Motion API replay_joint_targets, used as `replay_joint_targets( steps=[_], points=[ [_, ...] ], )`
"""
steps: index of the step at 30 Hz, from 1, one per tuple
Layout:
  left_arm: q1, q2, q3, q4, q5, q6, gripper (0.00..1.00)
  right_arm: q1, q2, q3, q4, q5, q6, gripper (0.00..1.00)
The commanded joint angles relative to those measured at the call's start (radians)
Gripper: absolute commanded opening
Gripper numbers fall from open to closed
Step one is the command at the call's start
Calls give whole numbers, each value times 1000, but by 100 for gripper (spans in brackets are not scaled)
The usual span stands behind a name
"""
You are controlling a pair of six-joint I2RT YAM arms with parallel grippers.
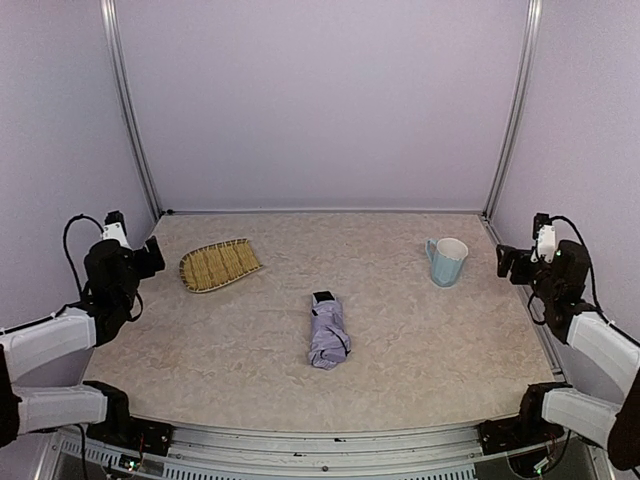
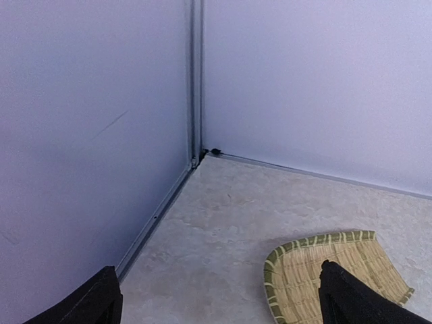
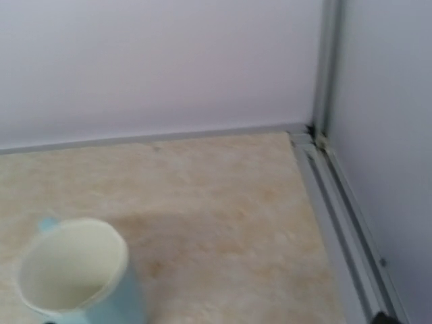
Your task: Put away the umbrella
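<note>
The umbrella [image 1: 328,333] lies folded in the middle of the table, a pale lavender bundle with a black end pointing toward the back wall. It shows only in the top view. My left gripper [image 1: 150,256] hovers at the table's left edge, far from the umbrella. In the left wrist view its two black fingers [image 2: 354,300] stand wide apart and open, with nothing between them. At the right edge my right gripper [image 1: 508,262] also stays apart from the umbrella. It is open, with only a dark fingertip [image 3: 385,318] at the bottom corner of its wrist view.
A woven straw tray [image 1: 218,264] [image 2: 317,270] lies at the back left, just ahead of my left gripper. A light blue mug [image 1: 447,261] [image 3: 71,273] stands at the back right near my right gripper. Pale walls with metal corner rails [image 2: 194,81] enclose the table.
</note>
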Motion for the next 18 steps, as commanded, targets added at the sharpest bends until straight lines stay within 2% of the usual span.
replay_joint_targets(
  steps=[1,7,10,13,18],
  points=[
    [120,-24,-83,164,48,-53,99,-37,7,-142,285,75,43,100],
    [234,42,-209,412,3,-8,99,-37,91,-262,486,197,82,100],
    [299,77,-248,471,91,-57,99,-37,117,-285,530,241,127,100],
    [301,106,-285,538,111,-46,99,-37,146,-303,585,276,161,100],
    [303,130,-295,568,138,-45,99,-37,173,-285,559,271,154,100]
  ],
)
